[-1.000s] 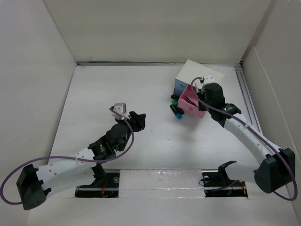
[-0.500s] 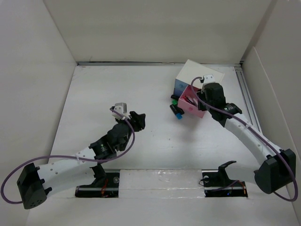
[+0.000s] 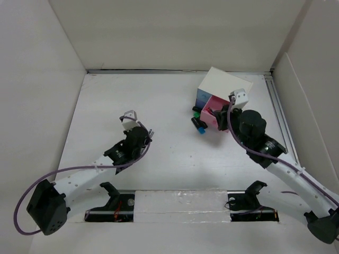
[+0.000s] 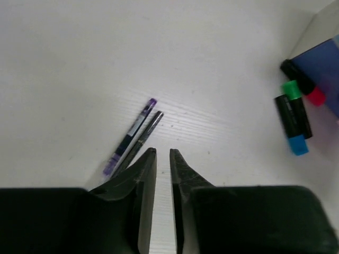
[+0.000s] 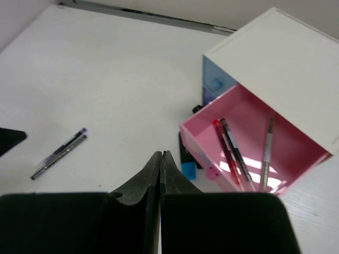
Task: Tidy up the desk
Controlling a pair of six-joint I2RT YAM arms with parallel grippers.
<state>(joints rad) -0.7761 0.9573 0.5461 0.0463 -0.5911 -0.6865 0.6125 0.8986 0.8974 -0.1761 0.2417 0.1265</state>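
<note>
The desk (image 3: 175, 164) is a white tabletop. On it, a purple pen (image 4: 130, 136) and a dark pen (image 4: 144, 136) lie side by side just ahead and left of my left gripper (image 4: 162, 152). Its jaws stand a narrow gap apart with nothing between them. The pair also shows as pens (image 5: 58, 153) in the right wrist view. My right gripper (image 5: 161, 153) is shut and empty, hovering in front of the open pink drawer (image 5: 254, 143) of a small white box (image 5: 275, 58). A red pen (image 5: 226, 151), a black pen (image 5: 235, 148) and a grey pen (image 5: 267, 145) lie in that drawer.
Markers lie against the box's left front: a green-capped one (image 3: 196, 112), a blue-capped one (image 3: 201, 130) and a red-tipped one (image 4: 317, 97). White panels wall the desk on the left, back and right. The arm bases (image 3: 249, 201) sit at the near edge.
The left gripper has drawn back to the left and its jaws have closed to a narrow gap. The right gripper has pulled back from the pink drawer and shut.
</note>
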